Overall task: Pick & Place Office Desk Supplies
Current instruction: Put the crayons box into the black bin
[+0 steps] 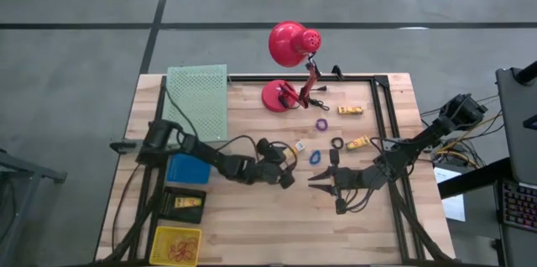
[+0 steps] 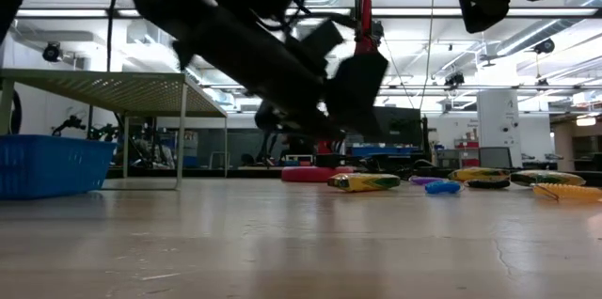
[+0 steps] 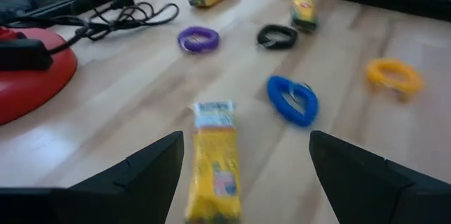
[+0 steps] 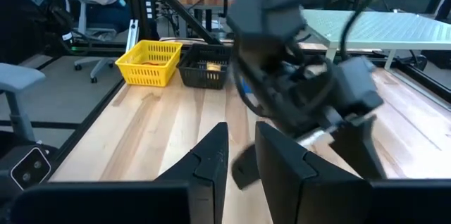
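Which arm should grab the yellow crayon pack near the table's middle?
Left, probably. The left gripper hangs open directly over the yellow crayon pack, framing it. The right gripper sits off to the side, nearly closed and holding nothing.

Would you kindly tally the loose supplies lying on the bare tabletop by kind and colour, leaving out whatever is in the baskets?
yellow packets: 3
purple ring: 1
black ring: 1
blue ring: 1
orange ring: 1
Total: 7
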Tool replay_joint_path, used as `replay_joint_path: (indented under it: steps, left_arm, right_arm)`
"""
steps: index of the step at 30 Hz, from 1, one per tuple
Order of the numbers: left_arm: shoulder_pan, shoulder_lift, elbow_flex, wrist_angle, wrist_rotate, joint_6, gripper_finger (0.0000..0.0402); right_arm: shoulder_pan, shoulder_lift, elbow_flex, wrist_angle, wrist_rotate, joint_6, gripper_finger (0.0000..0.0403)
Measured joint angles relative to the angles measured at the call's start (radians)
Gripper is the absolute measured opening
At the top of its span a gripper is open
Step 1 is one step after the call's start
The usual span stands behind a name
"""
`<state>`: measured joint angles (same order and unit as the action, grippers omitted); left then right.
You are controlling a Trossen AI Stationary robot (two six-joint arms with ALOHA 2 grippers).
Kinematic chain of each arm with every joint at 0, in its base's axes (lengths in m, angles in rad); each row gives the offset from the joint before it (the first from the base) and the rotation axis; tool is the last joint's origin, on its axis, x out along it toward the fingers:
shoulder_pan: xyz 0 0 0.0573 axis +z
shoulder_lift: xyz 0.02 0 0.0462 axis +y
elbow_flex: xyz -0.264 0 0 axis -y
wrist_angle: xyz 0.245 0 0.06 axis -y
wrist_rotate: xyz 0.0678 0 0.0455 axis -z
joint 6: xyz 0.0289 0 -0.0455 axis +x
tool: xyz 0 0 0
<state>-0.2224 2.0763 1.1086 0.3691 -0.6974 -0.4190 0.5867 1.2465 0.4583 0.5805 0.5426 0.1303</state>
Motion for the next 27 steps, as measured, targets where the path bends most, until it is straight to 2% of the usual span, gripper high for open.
replay_joint_path:
  steps: [8,14,21,27]
  left_arm:
    - [0.045,0.058,0.079,-0.129,0.001,0.0,0.0312]
    - [0.075,0.059,0.082,-0.176,-0.001,-0.008,0.0312]
    - [0.09,0.059,0.081,-0.214,0.085,-0.007,0.0312]
    - [0.093,0.059,0.081,-0.228,0.097,-0.007,0.0312]
  right_arm:
    - [0.0,0.0,0.0,-0.001,0.0,0.0,0.0077]
    - [0.0,0.0,0.0,0.0,0.0,0.0,0.0084]
    - [0.0,0.0,0.0,0.0,0.0,0.0,0.0085]
    - [0.0,0.0,0.0,0.0,0.0,0.0,0.0075]
